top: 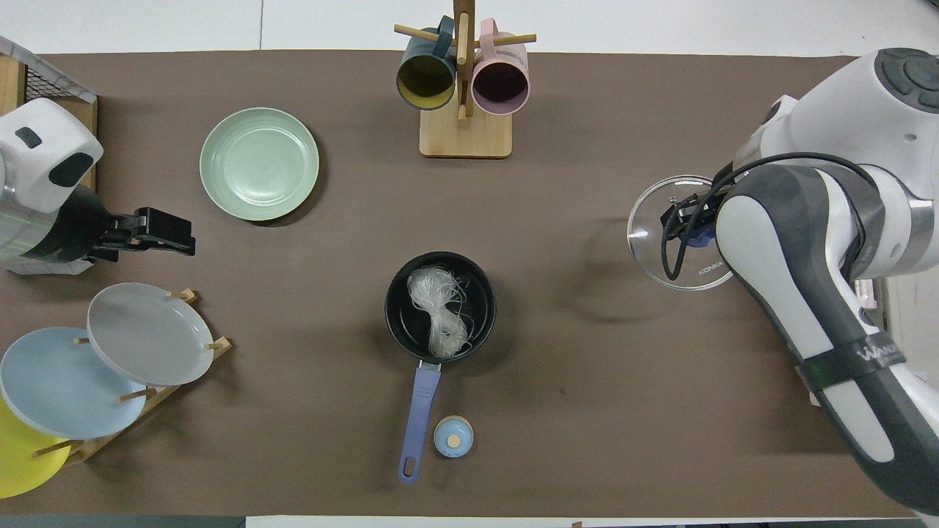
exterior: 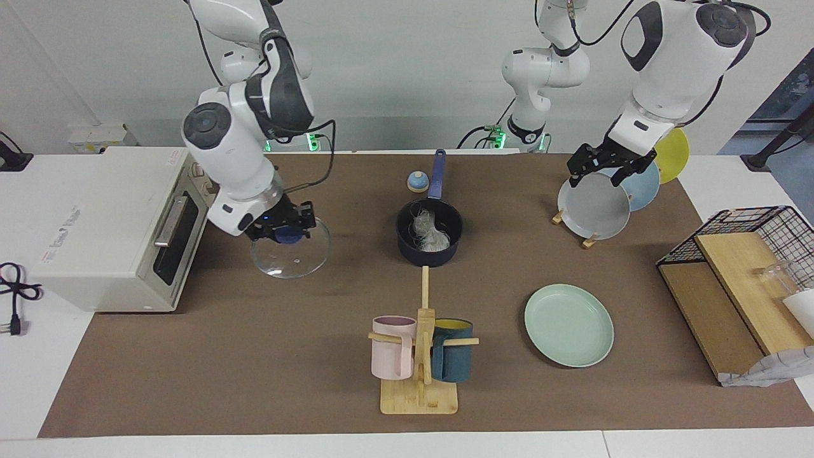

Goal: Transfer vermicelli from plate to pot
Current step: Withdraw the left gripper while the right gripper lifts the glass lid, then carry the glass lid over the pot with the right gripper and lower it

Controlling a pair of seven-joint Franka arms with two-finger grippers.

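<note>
With the vermicelli (exterior: 430, 230) already in the pot (exterior: 429, 240) and the plate (exterior: 569, 325) bare, the right gripper (exterior: 287, 228), clamped on the glass lid (exterior: 291, 252) beneath it, probably covers next, while the left gripper (exterior: 603, 166) waits, fingers apart, over the grey plate (exterior: 594, 207).

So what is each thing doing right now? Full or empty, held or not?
vermicelli: in the pot.
pot: upright, uncovered, holding the noodles.
plate: empty, flat on the table.
glass lid: held by its blue knob.
right gripper: shut on the lid's knob.
left gripper: open, holding nothing, over the plate rack.
mugs: hanging on the wooden stand.
toaster oven: door closed.
</note>
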